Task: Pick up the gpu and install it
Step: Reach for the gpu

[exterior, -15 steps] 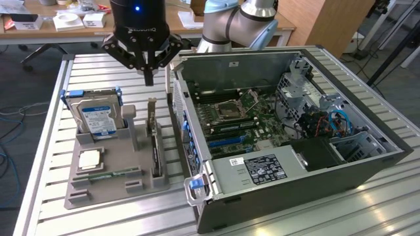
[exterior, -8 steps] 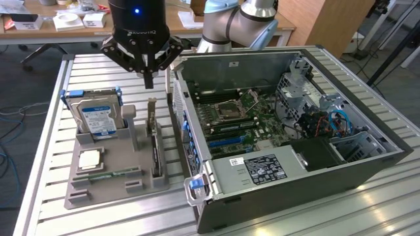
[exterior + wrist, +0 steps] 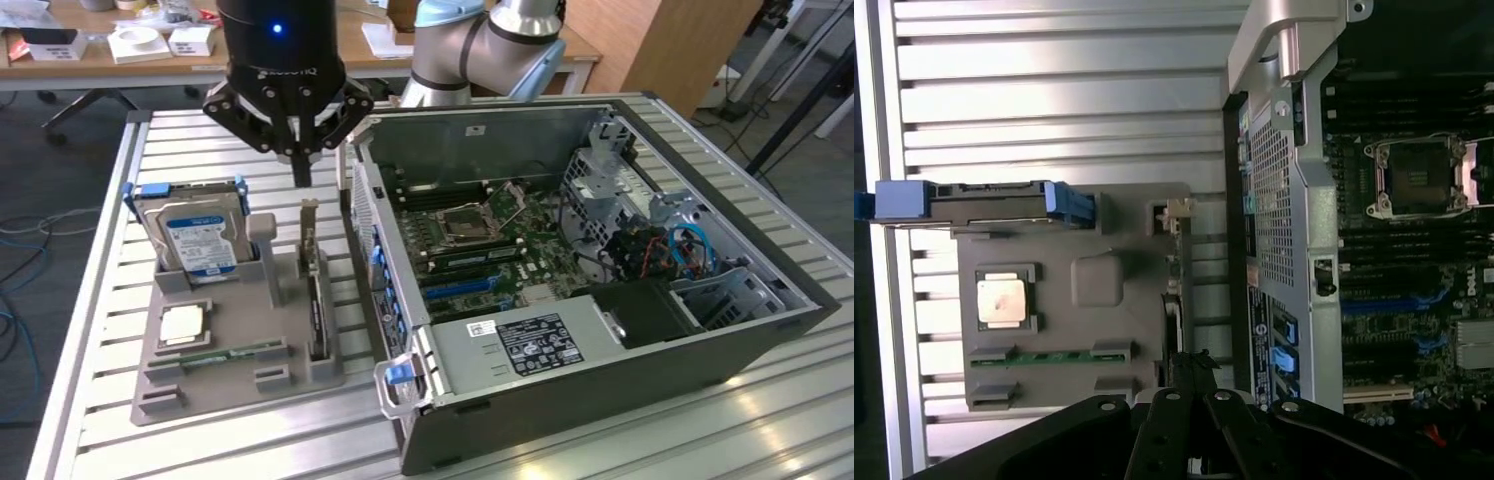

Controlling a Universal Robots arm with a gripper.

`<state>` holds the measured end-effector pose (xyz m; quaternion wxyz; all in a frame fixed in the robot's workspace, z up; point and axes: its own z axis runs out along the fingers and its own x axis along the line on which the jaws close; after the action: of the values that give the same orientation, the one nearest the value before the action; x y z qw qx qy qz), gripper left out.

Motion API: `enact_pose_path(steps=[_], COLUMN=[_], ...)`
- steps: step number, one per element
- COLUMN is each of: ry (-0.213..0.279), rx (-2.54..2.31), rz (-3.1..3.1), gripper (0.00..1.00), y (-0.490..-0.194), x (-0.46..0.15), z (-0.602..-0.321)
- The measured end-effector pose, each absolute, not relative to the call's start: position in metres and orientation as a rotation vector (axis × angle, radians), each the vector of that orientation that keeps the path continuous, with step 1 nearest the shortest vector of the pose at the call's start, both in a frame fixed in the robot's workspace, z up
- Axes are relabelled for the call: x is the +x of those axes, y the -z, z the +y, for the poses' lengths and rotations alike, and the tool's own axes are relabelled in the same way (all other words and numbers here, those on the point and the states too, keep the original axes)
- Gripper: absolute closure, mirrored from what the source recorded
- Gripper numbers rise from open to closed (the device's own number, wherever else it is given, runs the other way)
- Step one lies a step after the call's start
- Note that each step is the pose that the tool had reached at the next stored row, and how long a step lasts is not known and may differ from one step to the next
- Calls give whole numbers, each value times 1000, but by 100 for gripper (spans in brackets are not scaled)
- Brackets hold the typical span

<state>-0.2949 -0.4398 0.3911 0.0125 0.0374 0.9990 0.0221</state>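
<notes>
Closest to wrist camera: gripper, jaws together on nothing, poised just above gpu standing edge-up in grey tray. Narrow gap to open computer case at exterior view's right. Card's lower edge hidden in tray slot.

Slatted metal table, wooden desk behind, wooden panel, dark floor with cables.
</notes>
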Motion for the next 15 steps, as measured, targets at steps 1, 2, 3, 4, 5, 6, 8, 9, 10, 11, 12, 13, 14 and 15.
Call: enact_pose_path(steps=[1, 2, 3, 4, 5, 6, 8, 9, 10, 11, 12, 13, 14, 15], ry=[-69, -69, -69, -69, -69, -69, -69, -69, -69, -69, -69, -69, -69, -69], rx=[117, 117, 117, 117, 117, 116, 117, 116, 117, 117, 117, 117, 117, 117], rz=[3114, 3114, 3114, 3114, 3114, 3114, 3114, 3114, 3114, 3114, 3114, 3114, 3114, 3114], gripper=[90, 90, 90, 90, 90, 90, 90, 90, 90, 90, 90, 90, 90, 90], y=[-391, -391, -391, -391, -391, -391, -391, -391, -391, -391, -391, -391, -391, -391], x=[-295, -295, -295, -295, -296, -296, -296, -296, -296, -297, -297, -297, -297, -297], z=[-441, -442, -443, -444, -445, -446, -448, -449, -450, -451, -452, -453, -453, -453])
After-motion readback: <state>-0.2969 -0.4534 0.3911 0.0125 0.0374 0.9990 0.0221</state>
